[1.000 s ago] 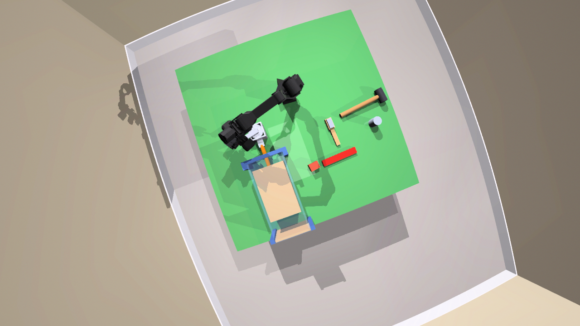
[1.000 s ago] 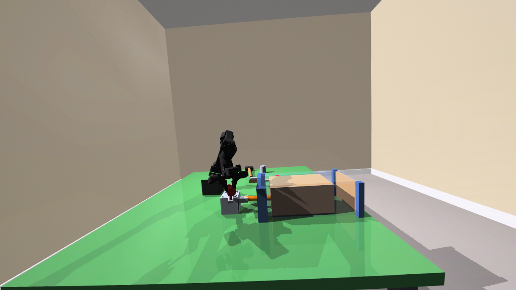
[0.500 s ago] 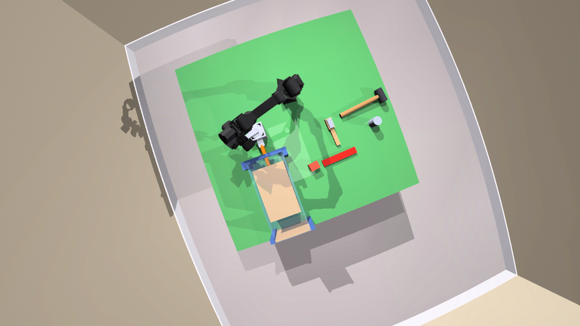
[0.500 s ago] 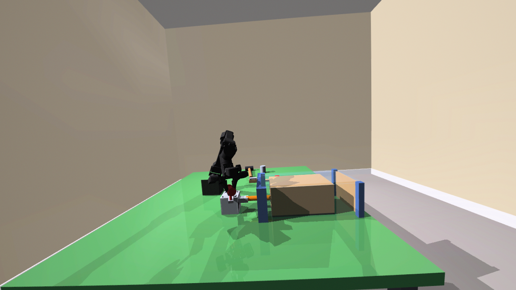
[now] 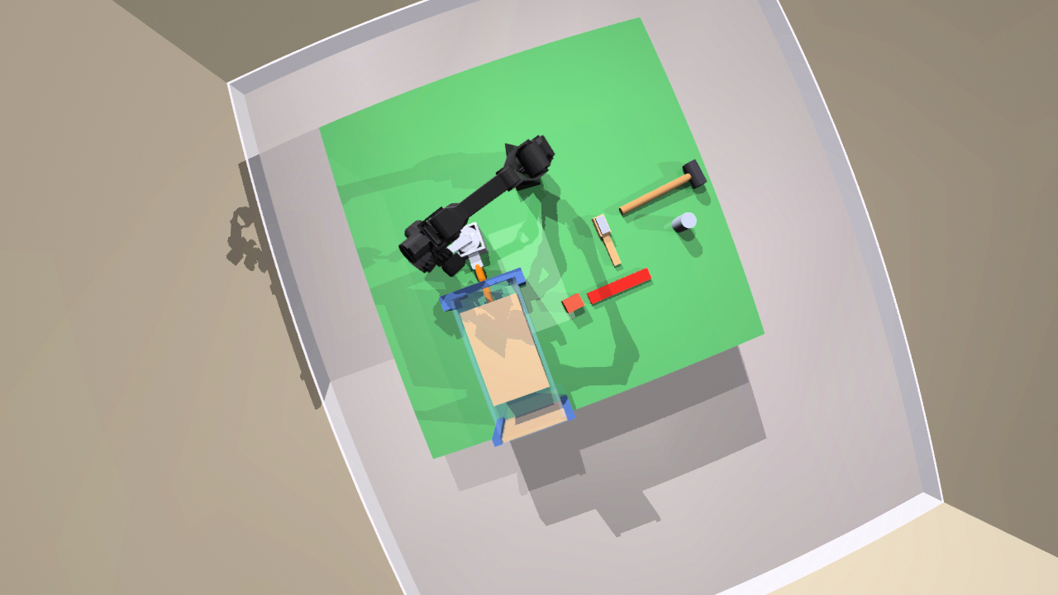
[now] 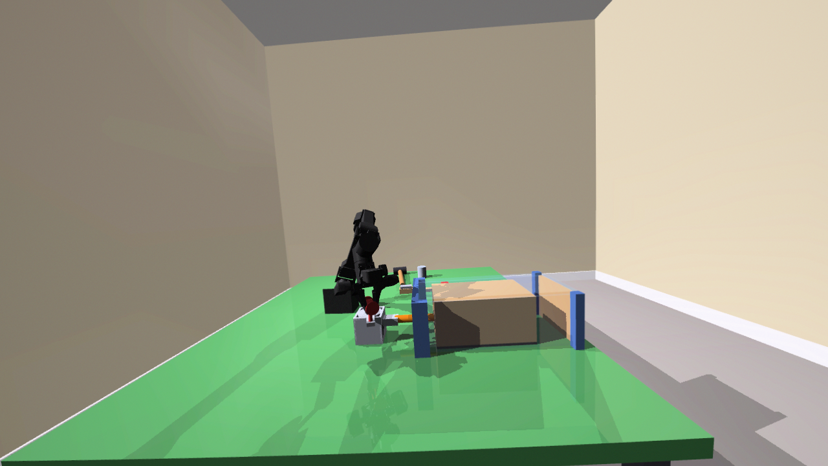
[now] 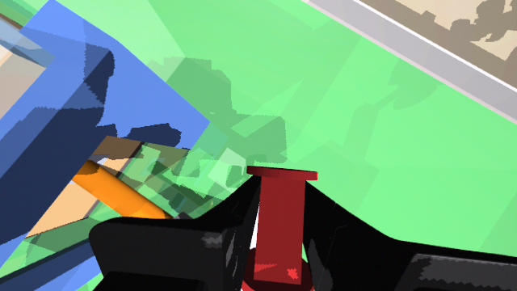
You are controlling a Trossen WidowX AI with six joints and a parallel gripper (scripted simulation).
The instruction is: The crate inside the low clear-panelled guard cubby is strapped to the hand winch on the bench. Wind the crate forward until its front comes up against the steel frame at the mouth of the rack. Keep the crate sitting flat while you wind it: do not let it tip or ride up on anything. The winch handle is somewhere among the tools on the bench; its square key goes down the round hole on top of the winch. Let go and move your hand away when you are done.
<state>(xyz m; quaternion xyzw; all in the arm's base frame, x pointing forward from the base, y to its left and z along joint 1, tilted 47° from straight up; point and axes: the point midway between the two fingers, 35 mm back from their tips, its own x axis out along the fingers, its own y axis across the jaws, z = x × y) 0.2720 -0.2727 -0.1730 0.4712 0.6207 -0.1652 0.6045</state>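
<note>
The tan crate [image 5: 505,354] [image 6: 486,321] sits flat inside the clear-panelled cubby. A narrow gap shows between its front and the blue frame [image 5: 510,276] [image 6: 418,330] [image 7: 153,93] at the rack mouth. An orange strap [image 5: 480,273] [image 6: 405,318] [image 7: 121,198] runs from the crate through the frame to the grey winch [image 6: 368,332]. My gripper [image 6: 369,298] [image 7: 276,180] is shut on the red winch handle [image 7: 280,242], with a finger on each side of its upright grip. In the exterior view the handle stands at the winch top; its square key is hidden.
A mallet [image 5: 655,194], a brush [image 5: 610,249], a grey cylinder [image 5: 688,220] [image 6: 421,270], a long red bar [image 5: 620,286] and a small red block [image 5: 572,302] are on the green bench, away from the winch. The blue frame stands close beside my gripper.
</note>
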